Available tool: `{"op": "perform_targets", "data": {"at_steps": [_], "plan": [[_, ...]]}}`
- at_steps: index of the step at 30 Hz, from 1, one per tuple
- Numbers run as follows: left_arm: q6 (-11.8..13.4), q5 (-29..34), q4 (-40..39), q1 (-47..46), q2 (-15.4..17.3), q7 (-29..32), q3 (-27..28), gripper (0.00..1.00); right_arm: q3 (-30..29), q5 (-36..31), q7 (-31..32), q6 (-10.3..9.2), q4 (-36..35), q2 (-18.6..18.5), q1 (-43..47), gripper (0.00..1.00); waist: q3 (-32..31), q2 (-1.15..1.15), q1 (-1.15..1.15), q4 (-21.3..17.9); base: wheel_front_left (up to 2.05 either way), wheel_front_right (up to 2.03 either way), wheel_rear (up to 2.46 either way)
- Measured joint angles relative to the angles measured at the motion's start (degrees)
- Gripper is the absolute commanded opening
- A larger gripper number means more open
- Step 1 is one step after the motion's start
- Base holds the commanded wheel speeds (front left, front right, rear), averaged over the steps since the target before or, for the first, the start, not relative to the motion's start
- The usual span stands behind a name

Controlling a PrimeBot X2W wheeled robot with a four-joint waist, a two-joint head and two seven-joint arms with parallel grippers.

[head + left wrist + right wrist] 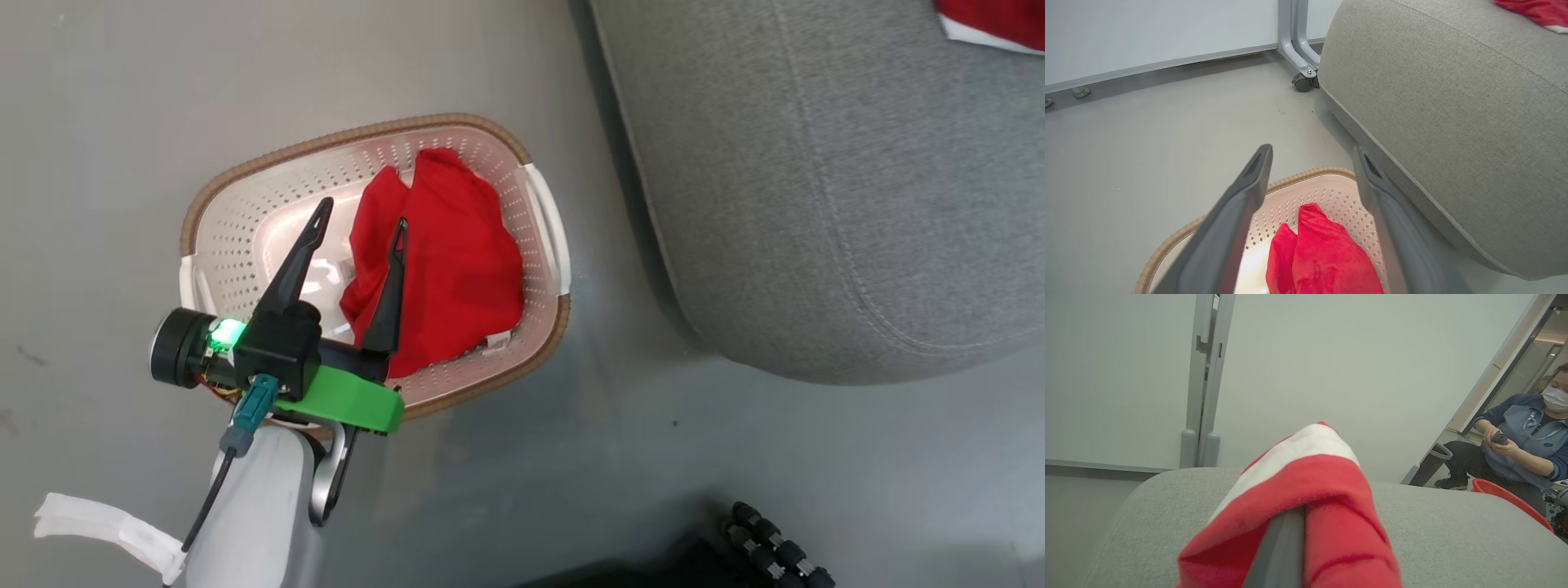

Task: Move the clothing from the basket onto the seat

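Observation:
A red garment [457,269] lies crumpled in the cream perforated basket [343,139], which stands on the floor left of the grey seat [816,163]. My left gripper [364,211] hangs open just above the basket, one finger over its bare bottom and the other over the garment's left edge. In the left wrist view the same garment [1323,253] shows between the spread fingers of the left gripper [1312,148], below the basket rim [1306,174]. A second red garment with a white stripe [1310,477] is draped over my right gripper [1290,514], which is shut on it above the seat [1453,539]. This garment [996,20] shows at the head view's top right edge.
A person [1523,445] crouches beyond the seat beside a red tub [1506,496]. A grey frame leg with a caster [1303,79] stands by the seat's corner against white wall panels. A dark ribbed object [775,547] lies on the floor near me.

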Motion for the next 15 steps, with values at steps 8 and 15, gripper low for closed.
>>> {"op": "perform_targets", "data": {"at_steps": [8,15], "plan": [[-0.2,-0.2,1.3,-0.2,-0.2,0.0,0.6,1.0,7.7,4.5,0.0,0.0,14.2,1.3,1.7,0.0,1.2,0.0,0.0,1.5,0.0,0.0,0.0],[-0.2,-0.4,2.1,0.0,-0.4,0.0,0.3,1.0,11.5,9.2,0.0,0.0,20.4,0.9,1.1,1.0,-1.4,0.0,0.0,1.1,0.0,0.0,0.0]]}}
